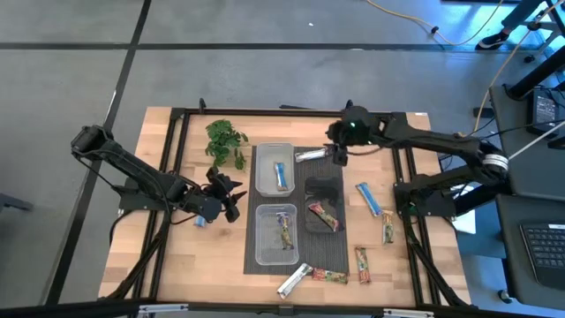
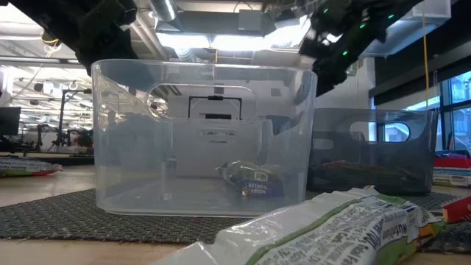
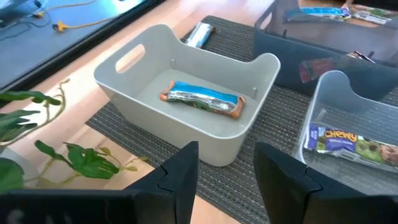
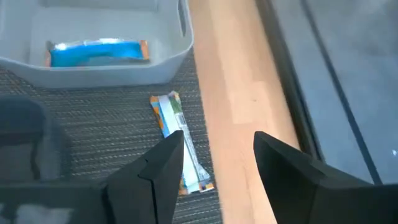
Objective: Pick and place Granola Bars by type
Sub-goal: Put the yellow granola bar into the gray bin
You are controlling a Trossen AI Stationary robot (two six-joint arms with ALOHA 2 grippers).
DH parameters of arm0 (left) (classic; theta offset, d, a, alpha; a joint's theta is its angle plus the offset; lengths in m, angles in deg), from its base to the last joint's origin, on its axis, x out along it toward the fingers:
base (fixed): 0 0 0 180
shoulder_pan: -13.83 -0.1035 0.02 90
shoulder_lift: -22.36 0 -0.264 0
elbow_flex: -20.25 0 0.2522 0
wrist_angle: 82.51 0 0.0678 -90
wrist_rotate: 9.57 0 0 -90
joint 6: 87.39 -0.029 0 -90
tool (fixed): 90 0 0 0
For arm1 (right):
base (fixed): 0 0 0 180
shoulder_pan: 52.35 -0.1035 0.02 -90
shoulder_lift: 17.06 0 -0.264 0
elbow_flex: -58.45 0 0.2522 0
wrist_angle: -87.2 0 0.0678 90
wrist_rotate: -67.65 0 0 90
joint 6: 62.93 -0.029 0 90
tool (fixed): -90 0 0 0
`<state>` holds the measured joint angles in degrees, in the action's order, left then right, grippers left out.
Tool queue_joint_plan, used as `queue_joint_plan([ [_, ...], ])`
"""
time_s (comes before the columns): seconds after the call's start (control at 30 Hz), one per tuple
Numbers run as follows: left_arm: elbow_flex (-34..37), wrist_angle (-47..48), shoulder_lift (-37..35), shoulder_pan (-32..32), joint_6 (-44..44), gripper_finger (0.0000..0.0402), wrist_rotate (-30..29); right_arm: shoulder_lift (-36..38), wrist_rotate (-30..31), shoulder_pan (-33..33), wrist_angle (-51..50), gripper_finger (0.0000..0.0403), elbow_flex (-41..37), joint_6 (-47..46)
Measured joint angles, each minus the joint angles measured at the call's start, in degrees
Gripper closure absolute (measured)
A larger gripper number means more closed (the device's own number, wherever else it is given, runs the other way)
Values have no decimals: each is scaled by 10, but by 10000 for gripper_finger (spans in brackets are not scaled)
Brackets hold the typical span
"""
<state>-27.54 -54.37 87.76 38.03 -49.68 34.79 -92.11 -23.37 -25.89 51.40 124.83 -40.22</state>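
Observation:
Several wrapped granola bars show in the high view. A blue bar (image 1: pixel 280 174) lies in the far clear tub (image 1: pixel 274 148), and another bar (image 1: pixel 285 229) lies in the near clear tub (image 1: pixel 260 237). A red bar (image 1: pixel 323 216) lies in the dark tub (image 1: pixel 322 187). A silver bar (image 1: pixel 308 155) (image 4: pixel 176 134) lies flat on the dark mat beside the far tub. My right gripper (image 1: pixel 338 156) (image 4: pixel 217 162) is open well above that bar's end, one finger (image 4: pixel 163 171) in front of it. My left gripper (image 1: pixel 222 194) (image 3: pixel 227 174) is open and holds nothing, left of the tubs.
Loose bars lie on the table's right and near side: a blue one (image 1: pixel 370 199), one (image 1: pixel 387 229) beside it, one (image 1: pixel 362 264), one (image 1: pixel 328 276) and a silver one (image 1: pixel 294 281). A leafy sprig (image 1: pixel 226 141) lies at the far left of the mat (image 1: pixel 309 252). A black frame rims the table.

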Motion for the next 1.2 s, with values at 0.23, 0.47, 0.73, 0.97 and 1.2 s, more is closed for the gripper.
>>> queue_joint_plan([
  [0.23, 0, 0, 0, 0, 0, 258, 8, -137, -102, 45, -48, 205, 83, 48],
  [0.47, 0, 0, 0, 0, 0, 258, 20, -231, -107, 53, -53, 205, 115, 112],
  [0.73, 0, 0, 0, 0, 0, 258, 33, -285, -107, 53, -51, 205, 116, 129],
  [0.97, 0, 0, 0, 0, 0, 258, 33, -293, -101, 53, -43, 186, 116, 138],
  [1.2, 0, 0, 0, 0, 0, 258, 33, -295, -101, 53, -39, 118, 116, 137],
])
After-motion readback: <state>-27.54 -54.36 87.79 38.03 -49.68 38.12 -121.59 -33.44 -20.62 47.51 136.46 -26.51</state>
